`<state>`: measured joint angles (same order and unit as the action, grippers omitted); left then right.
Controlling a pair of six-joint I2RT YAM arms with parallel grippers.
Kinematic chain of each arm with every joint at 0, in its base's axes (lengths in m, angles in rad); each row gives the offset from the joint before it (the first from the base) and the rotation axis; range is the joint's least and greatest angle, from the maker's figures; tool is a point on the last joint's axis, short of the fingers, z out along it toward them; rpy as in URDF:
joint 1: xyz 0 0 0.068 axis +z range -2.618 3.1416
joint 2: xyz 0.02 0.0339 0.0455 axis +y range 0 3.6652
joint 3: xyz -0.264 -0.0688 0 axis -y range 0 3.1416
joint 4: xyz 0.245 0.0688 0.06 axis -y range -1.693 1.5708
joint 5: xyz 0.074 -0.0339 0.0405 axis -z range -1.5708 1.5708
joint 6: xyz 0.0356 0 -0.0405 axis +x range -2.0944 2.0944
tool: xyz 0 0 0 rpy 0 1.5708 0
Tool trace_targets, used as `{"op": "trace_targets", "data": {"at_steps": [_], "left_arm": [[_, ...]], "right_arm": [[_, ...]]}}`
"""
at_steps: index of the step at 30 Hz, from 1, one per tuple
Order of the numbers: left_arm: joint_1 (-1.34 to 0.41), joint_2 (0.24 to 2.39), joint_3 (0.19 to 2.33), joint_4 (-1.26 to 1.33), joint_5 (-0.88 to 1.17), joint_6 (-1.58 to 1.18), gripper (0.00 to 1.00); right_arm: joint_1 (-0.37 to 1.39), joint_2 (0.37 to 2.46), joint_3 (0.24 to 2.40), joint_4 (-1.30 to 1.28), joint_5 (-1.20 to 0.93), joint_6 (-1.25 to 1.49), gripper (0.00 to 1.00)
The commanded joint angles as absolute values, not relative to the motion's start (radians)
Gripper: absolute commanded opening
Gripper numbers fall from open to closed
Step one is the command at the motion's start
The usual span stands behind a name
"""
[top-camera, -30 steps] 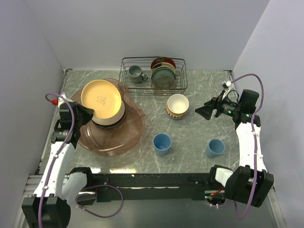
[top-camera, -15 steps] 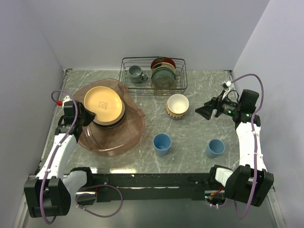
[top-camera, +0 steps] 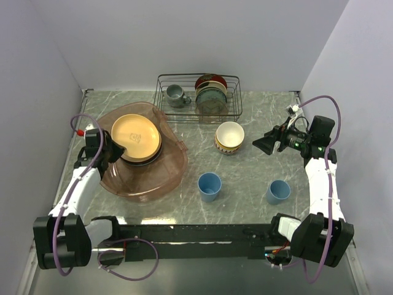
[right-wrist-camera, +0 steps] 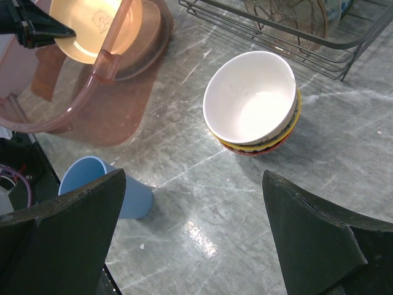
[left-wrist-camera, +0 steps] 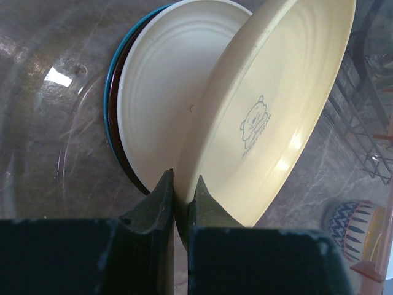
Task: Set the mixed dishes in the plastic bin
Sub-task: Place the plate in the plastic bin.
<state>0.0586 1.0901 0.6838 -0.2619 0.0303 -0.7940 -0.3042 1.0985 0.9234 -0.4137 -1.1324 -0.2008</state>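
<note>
Left claw [left-wrist-camera: 183, 182] pinches the rim of the tilted yellow-orange plate [left-wrist-camera: 276, 117] above the cream plate [left-wrist-camera: 166, 104]

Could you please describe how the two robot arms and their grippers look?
Both the left arm and right arm have white links, black joints and black bases. A purple cable loops along each; the left one has a red tip. The left gripper and right gripper have dark, wedge-shaped fingers.
</note>
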Motion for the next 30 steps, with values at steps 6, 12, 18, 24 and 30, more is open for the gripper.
{"op": "trace_targets", "data": {"at_steps": [6,12,18,24,30], "left_arm": [[0.071,1.153,0.698,-0.167,0.064,-0.787,0.02],[0.075,1.196,0.713,-0.155,0.074,-0.785,0.04],[0.083,1.23,0.722,-0.153,0.084,-0.781,0.14],[0.092,1.235,0.732,-0.169,0.094,-0.778,0.62],[0.098,1.197,0.771,-0.23,0.095,-0.746,0.95]], "right_arm": [[-0.313,1.103,0.942,-0.413,-1.126,-0.219,1.0],[-0.311,1.103,0.943,-0.414,-1.123,-0.221,1.0],[-0.311,1.104,0.943,-0.414,-1.12,-0.222,1.0],[-0.313,1.103,0.943,-0.417,-1.12,-0.224,1.0],[-0.311,1.108,0.942,-0.416,-1.115,-0.224,1.0]]}}
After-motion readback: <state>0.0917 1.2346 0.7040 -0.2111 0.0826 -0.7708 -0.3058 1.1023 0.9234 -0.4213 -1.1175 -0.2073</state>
